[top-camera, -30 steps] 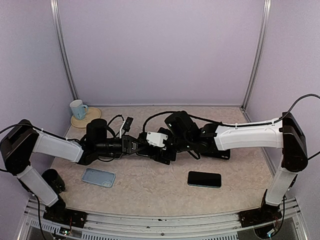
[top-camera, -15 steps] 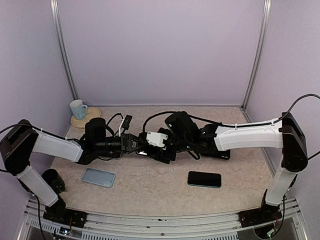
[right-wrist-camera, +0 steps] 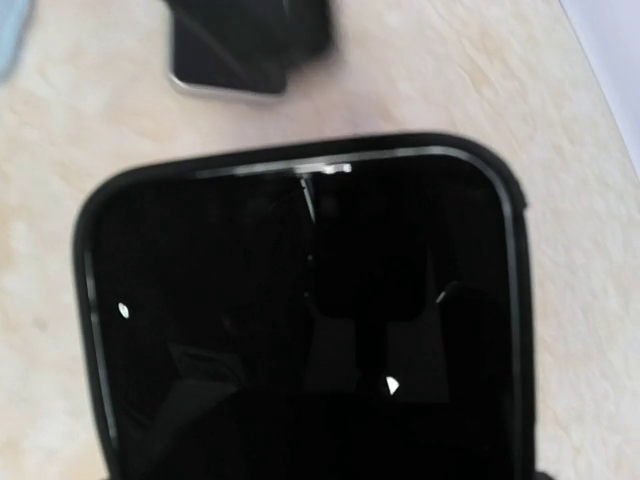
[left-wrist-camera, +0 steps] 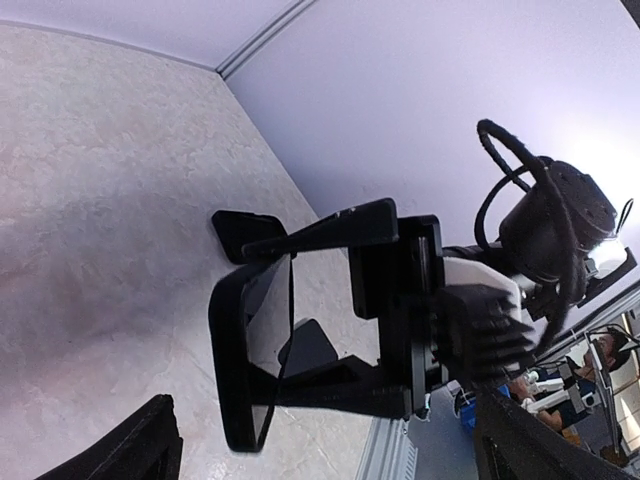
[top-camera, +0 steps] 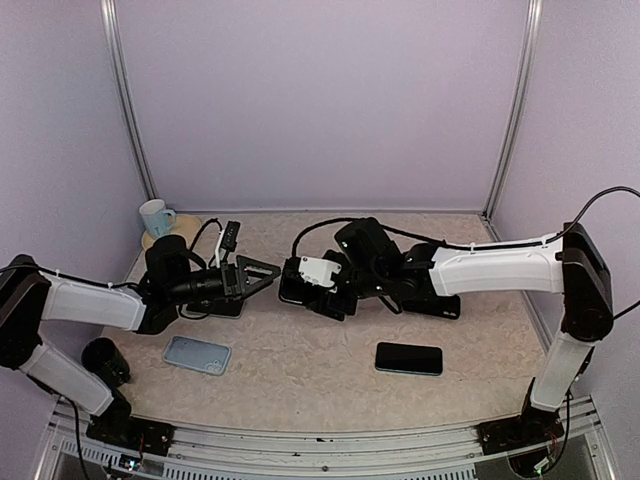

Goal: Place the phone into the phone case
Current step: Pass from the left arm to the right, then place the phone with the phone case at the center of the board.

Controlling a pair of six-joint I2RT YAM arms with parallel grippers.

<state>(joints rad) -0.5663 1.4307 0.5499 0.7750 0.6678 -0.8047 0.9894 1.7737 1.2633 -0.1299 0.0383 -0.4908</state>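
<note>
Far left on the marbled table (top-camera: 300, 370), a pale mug (top-camera: 155, 215) stands on a round coaster (top-camera: 175, 240). Just right of it the left gripper (top-camera: 262, 272) hangs above the tabletop with its jaws spread wide and nothing between them. Its tips point right at the phone (right-wrist-camera: 300, 320) and stand just short of it.

Nearer the front edge, a pale blue phone case (top-camera: 197, 354) lies flat, with rounded corners, well apart from both grippers.

At the middle, the right gripper (top-camera: 298, 283) is clamped on the phone and carries it off the table. The left wrist view shows the phone edge-on and roughly upright, with one finger (left-wrist-camera: 330, 222) across its upper end and the other along its lower part. The right wrist view shows a glossy black screen with faint reflections, framed by a raised black rim with rounded corners. Whether that rim is a case I cannot tell.

Right of centre, toward the near edge, a second black phone (top-camera: 409, 358) lies flat on the table.
</note>
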